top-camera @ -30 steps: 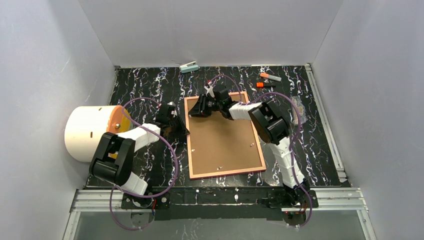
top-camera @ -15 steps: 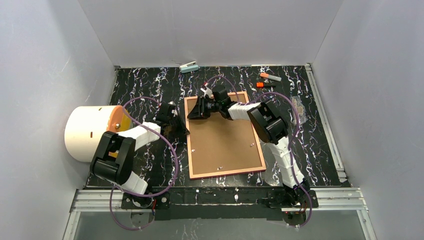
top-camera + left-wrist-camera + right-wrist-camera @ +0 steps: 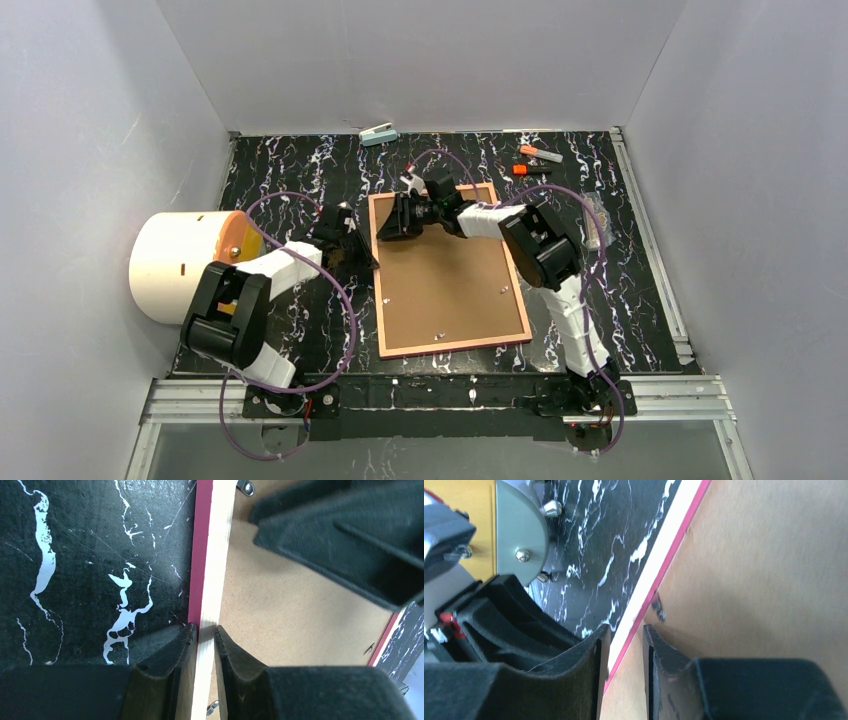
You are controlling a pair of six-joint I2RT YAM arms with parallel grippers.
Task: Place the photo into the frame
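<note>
A brown backing board (image 3: 445,285) lies on a marbled table (image 3: 290,170). Left of it sits a white drum (image 3: 175,265), beyond it a mint stapler (image 3: 379,134), and beyond-right orange markers (image 3: 538,154).

This looks like a robotics lab test cell: plain grey panels (image 3: 420,60) box in a black marbled desk (image 3: 290,170), and along the bottom edge an aluminium rail (image 3: 440,392) carries two bolted arms, lower left (image 3: 240,310) and lower right (image 3: 565,300), trailing purple cables (image 3: 348,310).

No legible text, no labels, numbers or signs in view
</note>
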